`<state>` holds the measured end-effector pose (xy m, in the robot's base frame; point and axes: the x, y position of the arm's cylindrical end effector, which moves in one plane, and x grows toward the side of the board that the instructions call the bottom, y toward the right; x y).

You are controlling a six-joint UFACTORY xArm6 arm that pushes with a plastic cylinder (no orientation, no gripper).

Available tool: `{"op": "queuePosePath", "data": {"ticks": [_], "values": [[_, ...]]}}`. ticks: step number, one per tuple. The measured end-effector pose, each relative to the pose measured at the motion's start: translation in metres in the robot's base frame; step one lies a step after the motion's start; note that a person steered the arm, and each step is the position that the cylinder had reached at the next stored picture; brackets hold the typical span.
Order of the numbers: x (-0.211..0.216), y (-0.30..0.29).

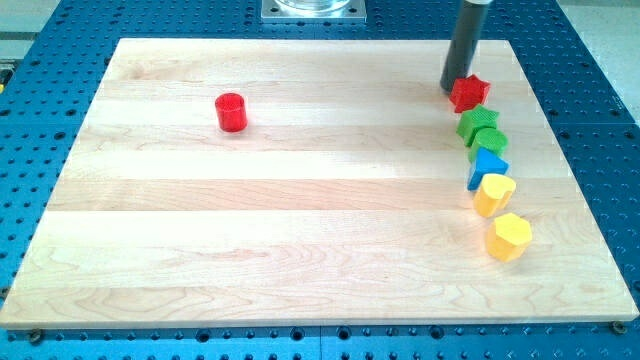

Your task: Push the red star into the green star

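A pale wooden counter (300, 200) lies on a blue perforated base, and nearly all your blocks stand in a column down the view's right side. My tip (452, 90) sits at the upper left edge of the red star (469, 93), touching it or very nearly so; there are no fingers on this rod, so nothing is held, only pushed. The red star lies just above the green star (478, 122), close but with a thin gap that you can still make out, so I judge the push nearly done, with a short shove toward the view's bottom to finish it. Below follow a green block (489, 141), a blue block (487, 165), a yellow block (493, 193) and a yellow hexagon (508, 236). A red cylinder (231, 112) stands well apart at the left.
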<state>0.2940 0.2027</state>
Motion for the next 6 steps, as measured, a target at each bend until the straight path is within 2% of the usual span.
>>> {"op": "queuePosePath", "data": {"ticks": [2, 3, 6], "values": [[0.007, 0.025], [0.021, 0.025], [0.021, 0.011]]}}
